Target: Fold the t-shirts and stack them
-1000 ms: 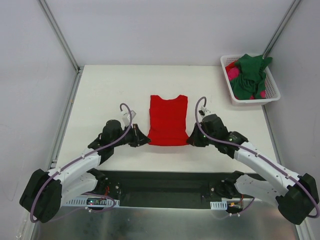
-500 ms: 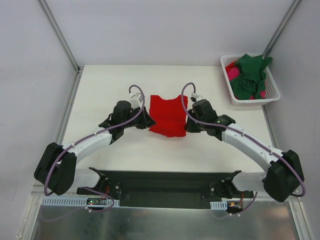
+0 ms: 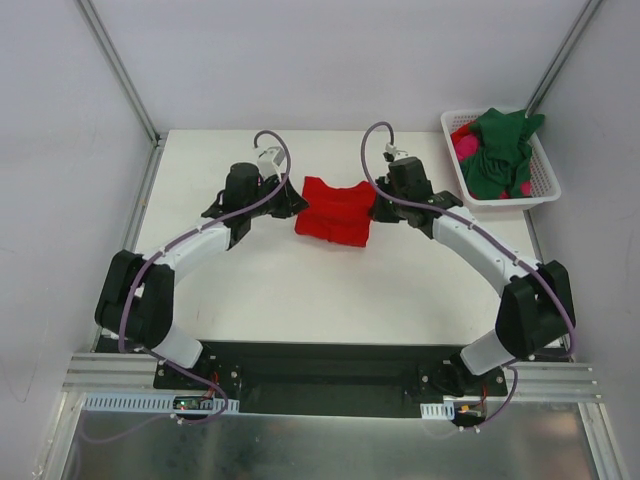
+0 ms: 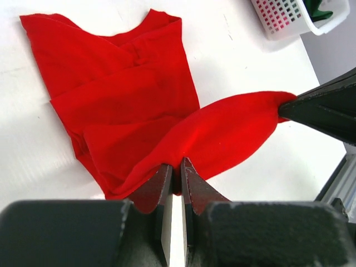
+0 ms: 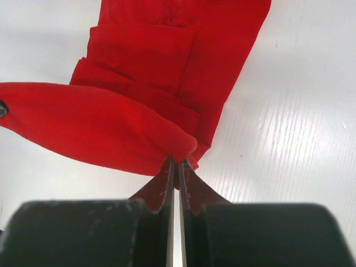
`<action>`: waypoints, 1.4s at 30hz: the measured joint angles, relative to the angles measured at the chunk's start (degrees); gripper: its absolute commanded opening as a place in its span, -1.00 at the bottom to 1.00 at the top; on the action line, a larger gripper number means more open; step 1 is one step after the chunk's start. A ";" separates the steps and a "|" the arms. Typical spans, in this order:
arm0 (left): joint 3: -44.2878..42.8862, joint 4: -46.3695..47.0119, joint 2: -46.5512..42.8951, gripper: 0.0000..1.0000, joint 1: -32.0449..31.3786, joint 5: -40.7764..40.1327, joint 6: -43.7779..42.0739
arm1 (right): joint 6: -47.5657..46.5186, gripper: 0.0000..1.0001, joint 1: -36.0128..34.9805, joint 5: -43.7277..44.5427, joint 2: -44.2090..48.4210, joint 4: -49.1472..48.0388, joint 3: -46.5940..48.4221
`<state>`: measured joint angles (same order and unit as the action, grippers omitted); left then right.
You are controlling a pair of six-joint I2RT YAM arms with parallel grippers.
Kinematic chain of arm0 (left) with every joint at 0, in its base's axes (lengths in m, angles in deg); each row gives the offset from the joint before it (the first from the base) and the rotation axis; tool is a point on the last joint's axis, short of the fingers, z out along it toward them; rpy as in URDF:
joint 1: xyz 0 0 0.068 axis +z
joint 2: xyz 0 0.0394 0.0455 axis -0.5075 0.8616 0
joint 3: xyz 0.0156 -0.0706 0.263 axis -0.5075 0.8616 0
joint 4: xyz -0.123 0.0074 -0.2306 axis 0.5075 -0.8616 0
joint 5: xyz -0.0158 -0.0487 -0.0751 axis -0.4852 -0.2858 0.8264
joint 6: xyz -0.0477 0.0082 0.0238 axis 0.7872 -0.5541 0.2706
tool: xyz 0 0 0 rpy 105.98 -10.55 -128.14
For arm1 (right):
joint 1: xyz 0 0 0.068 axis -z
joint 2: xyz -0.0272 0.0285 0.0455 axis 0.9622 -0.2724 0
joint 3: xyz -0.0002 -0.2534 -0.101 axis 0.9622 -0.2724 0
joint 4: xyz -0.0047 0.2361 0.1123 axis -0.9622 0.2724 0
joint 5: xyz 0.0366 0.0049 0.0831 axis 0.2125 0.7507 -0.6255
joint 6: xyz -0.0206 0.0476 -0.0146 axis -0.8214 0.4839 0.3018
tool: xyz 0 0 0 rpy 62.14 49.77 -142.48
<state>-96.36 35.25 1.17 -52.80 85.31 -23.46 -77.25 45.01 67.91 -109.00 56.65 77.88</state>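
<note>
Basket (image 3: 508, 202) stands apart from red t-shirt (image 3: 335, 212).

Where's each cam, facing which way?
Top external: above, behind the bases, looking down at the white table; both arms show, left gripper and right gripper pinching the bright red cloth t-shirt.
Left wrist: looks past its own fingers across the shirt toward the right gripper.
Right wrist: past its own fingers, across the shirt.
All share the shirt.
</note>
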 measured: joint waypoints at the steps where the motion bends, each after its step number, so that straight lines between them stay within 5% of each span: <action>1: -0.85 0.09 0.98 -1.00 0.35 0.28 -0.28 | -0.26 -0.97 0.44 -0.17 -0.76 -0.24 0.68; 18: -6.34 0.72 9.62 -1.00 2.91 5.81 -1.09 | -1.42 -0.97 5.01 -6.25 -7.43 -2.25 5.20; 31: 17.29 -0.17 -5.42 -1.00 -3.41 7.19 6.62 | 2.03 -0.97 -1.18 -10.58 2.97 4.46 -11.21; 42: 27.02 -5.55 -21.90 -1.00 -11.50 5.55 13.42 | 7.08 -0.97 -6.86 -10.45 16.94 12.61 -20.02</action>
<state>-69.34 29.70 -20.73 -64.30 90.87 -10.04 -70.17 38.14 57.47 -92.06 69.27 57.86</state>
